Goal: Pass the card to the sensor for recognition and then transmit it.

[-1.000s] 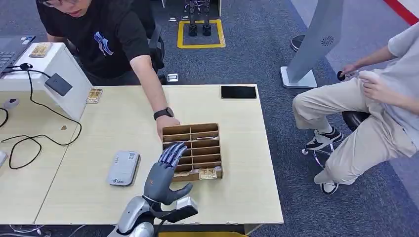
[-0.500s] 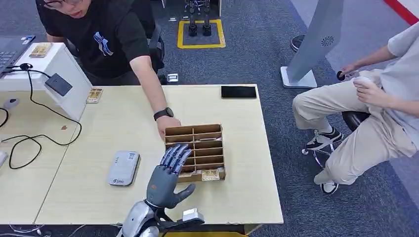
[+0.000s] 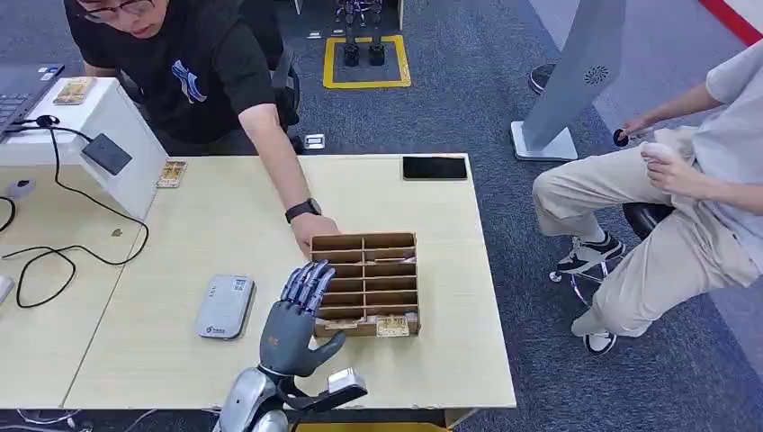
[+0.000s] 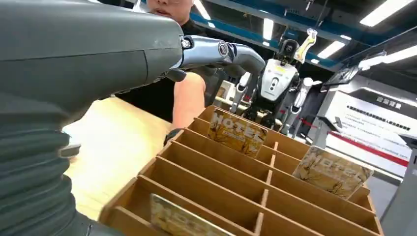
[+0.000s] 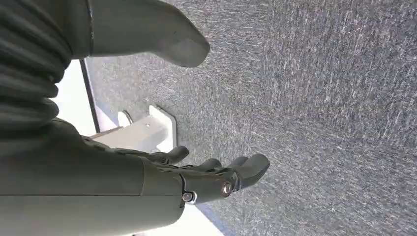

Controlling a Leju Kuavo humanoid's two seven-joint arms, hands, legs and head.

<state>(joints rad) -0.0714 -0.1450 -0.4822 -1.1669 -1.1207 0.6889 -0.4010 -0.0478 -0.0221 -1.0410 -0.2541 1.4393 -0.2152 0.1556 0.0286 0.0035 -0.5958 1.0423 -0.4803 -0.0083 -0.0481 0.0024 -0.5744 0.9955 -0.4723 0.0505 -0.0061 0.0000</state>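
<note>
The left hand (image 3: 292,326), low in the centre of the head view, hovers with its fingers (image 3: 306,283) spread and empty, their tips over the left edge of the cardboard card rack (image 3: 407,286). The right hand (image 5: 206,177) hangs above grey carpet, loosely open and holding nothing.

The cards stand in the rack's slots: one card (image 3: 392,325) sits at the lower right corner of the rack in the head view, and the left wrist view shows 3 upright, a card (image 4: 237,132) near the frame's centre printed "HOTEL", another (image 4: 331,170) toward the right whose print is too small to read, and a third at the bottom edge. The grey card reader (image 3: 224,306) lies flat left of the rack, well apart from it.

A person's hand (image 3: 313,228) rests on the rack's upper left corner, just beside the robot's fingers (the main worry here). If that hand shifts the rack as the fingers come down, they would likely land on a divider or miss the card; the fingers could also knock the person's hand. Thin cards standing in narrow slots give little to pinch, so a slip looks likely.
</note>
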